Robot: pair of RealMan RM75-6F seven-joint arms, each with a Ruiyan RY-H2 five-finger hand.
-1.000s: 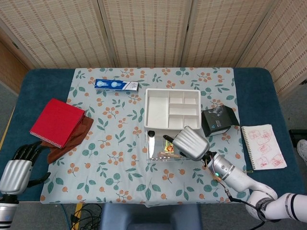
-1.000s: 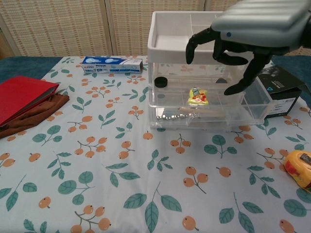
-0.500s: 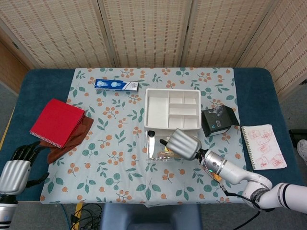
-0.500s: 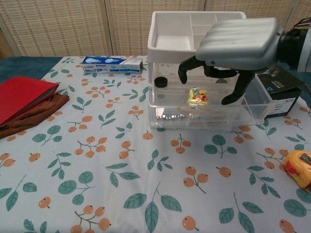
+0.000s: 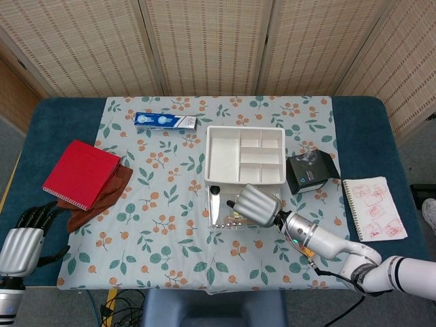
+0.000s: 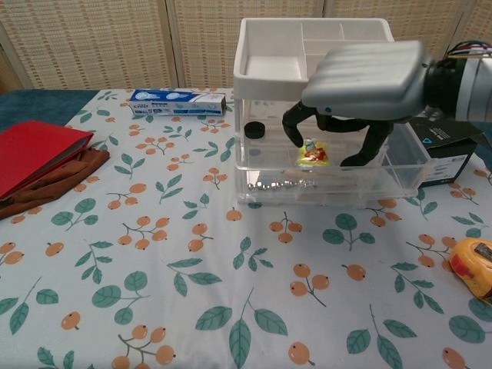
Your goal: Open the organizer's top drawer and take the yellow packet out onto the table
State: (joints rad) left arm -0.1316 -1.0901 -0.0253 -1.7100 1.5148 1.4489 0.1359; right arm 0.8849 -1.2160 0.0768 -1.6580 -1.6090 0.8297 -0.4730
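Head view takes in the whole bench (image 5: 54, 116), dark blue at its edges and spread with a pale cloth (image 5: 170, 225) printed with leaves and orange berries; woven folding screens (image 5: 204, 41) close off the back. On it lie one red notebook (image 5: 80, 174) resting on a brown cloth (image 5: 109, 194), one blue toothpaste box (image 5: 164, 121), one black box (image 5: 310, 170), one spiral sketch pad (image 5: 373, 208), and one clear organizer (image 6: 323, 165) topped by a white divided tray (image 5: 244, 154). The top drawer (image 6: 384, 173) is pulled out toward the robot. The yellow packet (image 6: 312, 151) lies inside that drawer, near a small black cap (image 6: 254, 129).

The right robot hand (image 6: 361, 84) hangs over the open drawer with fingers (image 6: 294, 127) curled downward on either side of the packet, spread apart and gripping nothing; whether a fingertip touches the packet cannot be told.

Only the head view shows the left robot hand (image 5: 24, 235), low at the bench's near left corner, fingers apart and empty. Only the chest view clearly shows a yellow tape measure (image 6: 475, 265) at the right edge, and the packet.
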